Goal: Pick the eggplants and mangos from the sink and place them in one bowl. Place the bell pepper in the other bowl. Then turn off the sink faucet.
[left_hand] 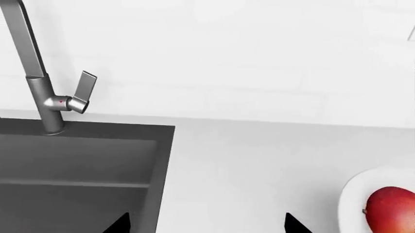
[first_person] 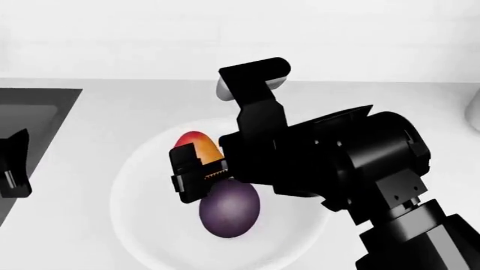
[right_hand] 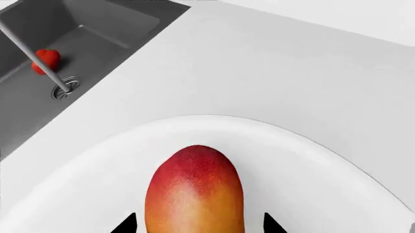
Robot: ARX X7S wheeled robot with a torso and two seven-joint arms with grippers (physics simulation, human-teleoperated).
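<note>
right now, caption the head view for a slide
Right gripper hovers over the white bowl holding mango and eggplant.

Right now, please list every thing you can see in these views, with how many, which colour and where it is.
mango: one, orange-yellow with a red end, in the bowl between the right claw's fingertips.
eggplant: one, dull purple, in the same bowl beside the mango.
bowl: one, white, on the counter right of the sink.
pepper: one, red, on the sink floor near the drain.
sink: one, dark grey, set into the counter.
drain: one, steel, in the sink floor.
faucet: one, brushed steel, behind the sink.
counter: one, white.
left claw: black, above the sink edge.
right claw: black, over the bowl, open.
</note>
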